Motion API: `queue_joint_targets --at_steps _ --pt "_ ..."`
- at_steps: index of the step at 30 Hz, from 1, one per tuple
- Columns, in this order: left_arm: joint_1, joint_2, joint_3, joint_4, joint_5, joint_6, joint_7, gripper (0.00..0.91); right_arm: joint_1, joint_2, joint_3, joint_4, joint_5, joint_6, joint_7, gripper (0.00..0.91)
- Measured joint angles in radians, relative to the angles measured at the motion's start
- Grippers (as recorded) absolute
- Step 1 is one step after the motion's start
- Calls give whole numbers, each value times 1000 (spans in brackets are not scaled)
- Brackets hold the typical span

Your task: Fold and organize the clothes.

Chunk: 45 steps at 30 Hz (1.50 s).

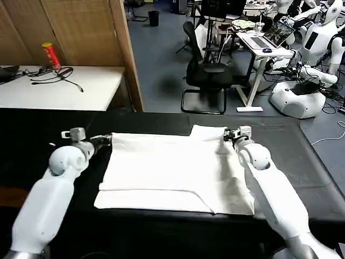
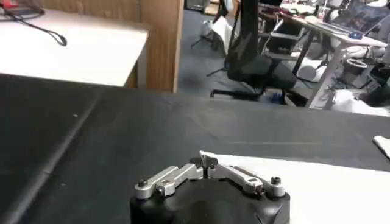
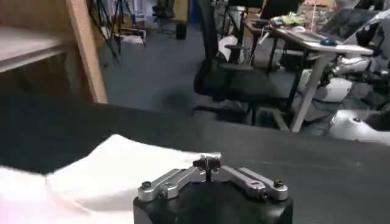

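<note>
At the far edge of the white T-shirt (image 1: 172, 170), both hands are working on the black worktop (image 1: 32, 135). The left hand (image 1: 103, 139) is sitting at the far left corner of the cloth, and in the left wrist view its fingers (image 2: 206, 164) are meeting together at the tip, right on the cloth's corner, so it seems to be pinching the fabric there. The right hand (image 1: 230, 135) is sitting at the far right corner, where a small fold of cloth is standing up. In the right wrist view its fingers (image 3: 207, 164) are also closed together over the white fabric, so I judge it is pinching the shirt too.

The T-shirt is lying in the middle of the worktop with its far edge lifted by both hands, plain side up, already looking partly folded into a wide rectangle, with a second layer showing along the near edge.

The cloth is looking light, thin and very soft. It will be bending and sagging wherever it is not supported, and it may be sliding a little on the smooth worktop. The best places for holding are the two corners of one edge, kept well apart, so the edge stays straight during the fold. A pinch that takes only one layer could be letting the lower layer fall behind.
</note>
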Motion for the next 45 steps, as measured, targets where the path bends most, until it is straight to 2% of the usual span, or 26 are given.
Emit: queue_joint_targets --at_steps 7,22,32,45 --pt "116 66 -51 -132 -26 3 -3 0 -82 -55 25 136 32 -34 15 0" --pt "325 133 -141 -398 -55 25 -50 0 -325 -156 117 427 45 -165 62 0" --pt "483 136 -232 -521 -28 20 -66 0 -466 -167 171 508 45 -166 69 0" --pt "667 114 -308 -599 -6 15 -66 0 -588 -162 182 549 37 -166 67 0"
